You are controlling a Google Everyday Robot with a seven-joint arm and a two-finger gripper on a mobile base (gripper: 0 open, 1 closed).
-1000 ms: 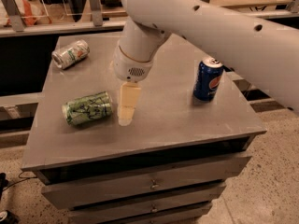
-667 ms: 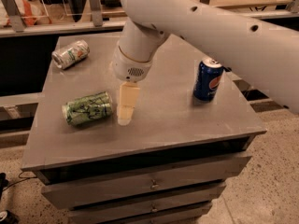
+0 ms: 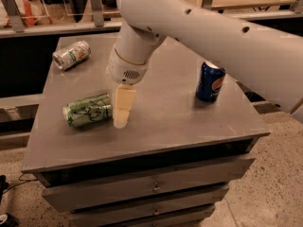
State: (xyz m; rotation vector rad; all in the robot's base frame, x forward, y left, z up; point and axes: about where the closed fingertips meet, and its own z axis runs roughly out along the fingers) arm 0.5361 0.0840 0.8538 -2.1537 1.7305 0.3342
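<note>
A green can lies on its side on the grey table, toward the front left. My gripper hangs just to the right of it, its pale fingers pointing down at the tabletop and close to the can's right end. A large white arm runs from the upper right down to the gripper. A blue Pepsi can stands upright to the right of the gripper. A silver can with green and orange print lies on its side at the back left corner.
The table is a grey cabinet with drawers below its front edge. Behind it runs a rail with metal posts. A speckled floor shows at the lower right.
</note>
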